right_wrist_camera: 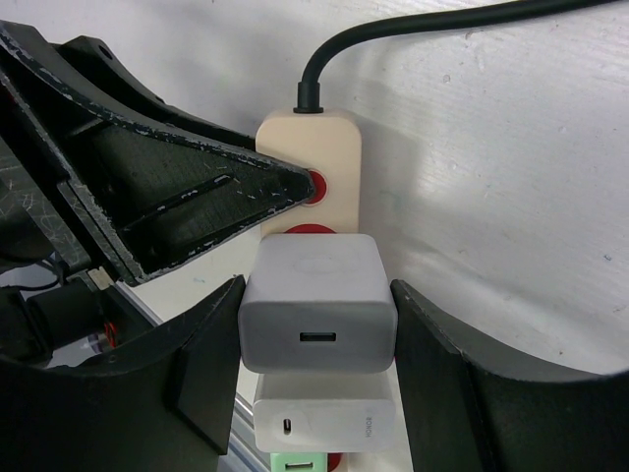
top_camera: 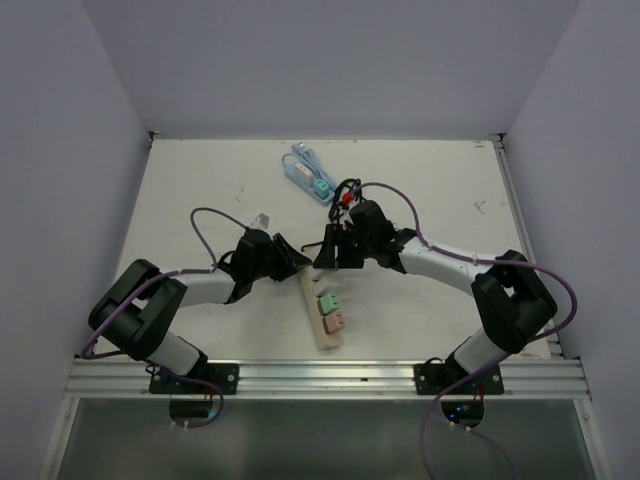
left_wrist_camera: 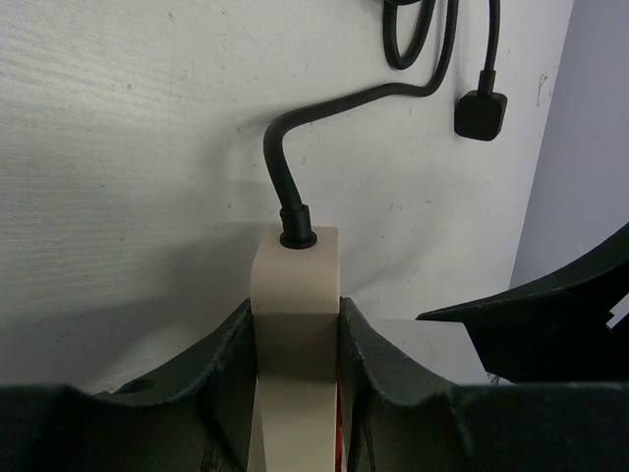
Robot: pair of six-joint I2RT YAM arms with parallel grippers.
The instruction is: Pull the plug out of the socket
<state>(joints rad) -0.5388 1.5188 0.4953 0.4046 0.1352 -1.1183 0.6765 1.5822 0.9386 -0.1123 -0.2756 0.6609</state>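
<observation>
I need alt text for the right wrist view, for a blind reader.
The right gripper grips a grey charger on both sides; it is plugged into a beige strip. A black cable leaves the strip's far end, and a white charger sits just nearer.

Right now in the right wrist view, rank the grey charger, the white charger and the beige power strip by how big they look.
1. grey charger, clearly the largest.
2-3. white charger and beige power strip: their visible parts look alike and both are partly hidden, so I won't rank them.
</observation>
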